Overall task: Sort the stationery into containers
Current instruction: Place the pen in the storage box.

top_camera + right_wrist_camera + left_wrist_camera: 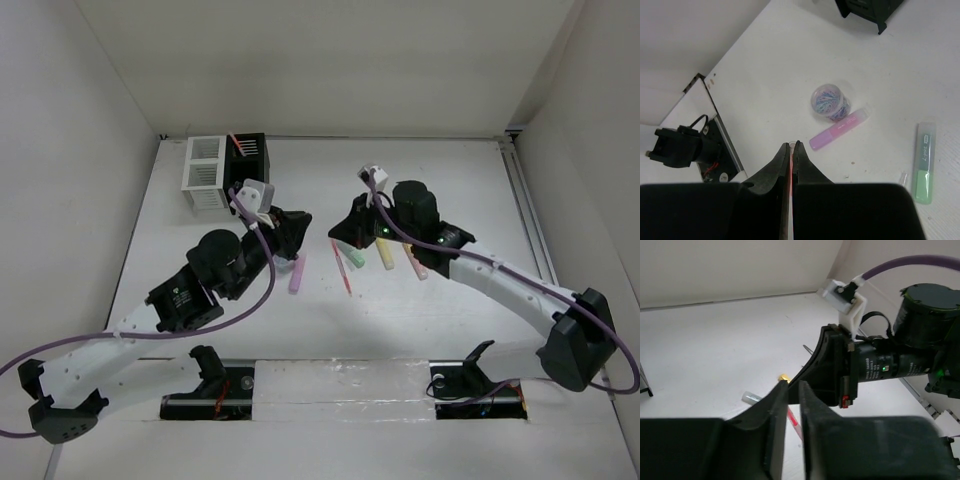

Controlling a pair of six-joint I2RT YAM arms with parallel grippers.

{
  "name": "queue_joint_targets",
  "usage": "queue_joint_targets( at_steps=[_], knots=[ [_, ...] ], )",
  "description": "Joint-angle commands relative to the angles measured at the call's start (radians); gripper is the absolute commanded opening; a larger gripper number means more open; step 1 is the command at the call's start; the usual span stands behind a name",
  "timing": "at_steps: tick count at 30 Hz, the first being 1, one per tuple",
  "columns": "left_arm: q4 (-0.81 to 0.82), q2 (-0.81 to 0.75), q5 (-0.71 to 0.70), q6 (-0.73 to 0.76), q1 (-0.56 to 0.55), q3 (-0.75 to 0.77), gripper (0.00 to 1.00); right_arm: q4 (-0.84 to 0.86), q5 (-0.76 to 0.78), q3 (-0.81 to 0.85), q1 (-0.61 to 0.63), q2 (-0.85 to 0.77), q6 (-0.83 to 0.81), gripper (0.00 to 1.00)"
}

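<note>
**Stationery on the table, red pen in the right jaws**

Stationery lies mid-table (450, 180), well apart from the boxes at the far left.

My count:
- Five sticks: purple marker (840, 129), red pen (343, 266), green marker (924, 165), yellow marker (385, 255), orange marker (415, 263).
- One round tub of clips (830, 102), just beside the purple marker.
- Two boxes, white box (203, 172) and black box (252, 165), joined.
- No scissors or blue pen that I can find.

Right gripper (791, 146): jaws pressed nearly together, red pen running down the slit. Reads as a pinch; can't tell if it's off the table.

Left gripper (792, 385): jaws drawn close, thin gap, nothing between them, hovering near the purple marker.

Handling, my guess: all light, stiff plastic, smooth and round, so they'll roll or swivel in a pinch. Take each one mid-barrel, across the width. The thin red pen is the slippiest. The tub is wider, so grip it across the body, not the lid.
</note>
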Motion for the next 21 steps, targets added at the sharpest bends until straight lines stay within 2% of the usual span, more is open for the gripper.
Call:
queue_joint_targets(
  at_steps=[1, 4, 5, 6, 8, 9, 14, 21],
  knots=[
    [0.071, -0.035, -0.007, -0.03, 0.002, -0.034, 0.14, 0.078, -0.031, -0.003, -0.016, -0.087, 0.019, 0.0],
    [0.091, -0.054, 0.036, -0.042, 0.002, -0.044, 0.45, 0.078, -0.031, -0.003, -0.038, -0.128, 0.019, 0.0],
    [0.091, -0.054, 0.036, -0.042, 0.002, -0.058, 0.65, 0.078, -0.031, -0.003, -0.047, -0.14, 0.028, 0.0],
    [0.114, -0.063, 0.057, -0.052, 0.002, -0.072, 0.76, 0.088, -0.041, -0.003, -0.047, -0.162, 0.028, 0.0],
    [0.137, -0.074, 0.104, -0.053, 0.002, -0.09, 0.94, 0.099, -0.041, -0.003, -0.056, -0.185, 0.042, 0.0],
    [0.146, -0.084, 0.123, -0.053, 0.002, -0.09, 1.0, 0.099, -0.041, -0.003, -0.056, -0.196, 0.051, 0.0],
    [0.218, -0.075, 0.289, -0.053, 0.002, -0.13, 1.0, 0.131, -0.056, -0.003, -0.066, -0.254, 0.088, 0.0],
    [0.284, 0.003, 0.424, -0.042, 0.002, -0.14, 1.0, 0.228, -0.11, -0.028, -0.066, -0.303, 0.152, 0.0]
  ],
)
